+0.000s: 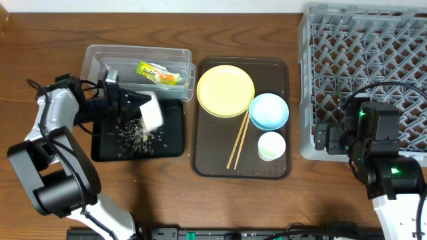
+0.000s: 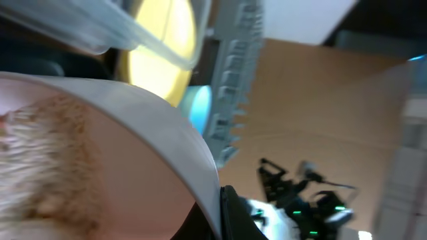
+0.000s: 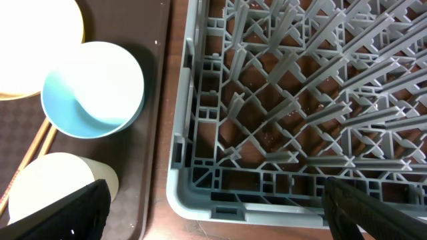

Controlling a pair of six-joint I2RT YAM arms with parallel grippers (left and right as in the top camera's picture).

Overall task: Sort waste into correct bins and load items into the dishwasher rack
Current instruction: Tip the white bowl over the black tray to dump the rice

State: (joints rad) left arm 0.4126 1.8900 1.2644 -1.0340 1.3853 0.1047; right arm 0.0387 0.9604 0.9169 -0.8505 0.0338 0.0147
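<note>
Evenly lit brown wood-grain desk (image 1: 40, 40); a pale strip (image 1: 167, 5) lies past its edge, ahead of the right fingers (image 3: 73, 213).

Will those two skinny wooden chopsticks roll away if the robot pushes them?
Probably a little: the thin wooden chopsticks lie loose and flat on the dark brown serving tray, so they may roll or slide apart. They look light and stiff. The tray's raised rim would likely stop them.

Soft, even light; left wrist view badly blurred around the near white container (image 2: 167, 121); others sharp.
</note>
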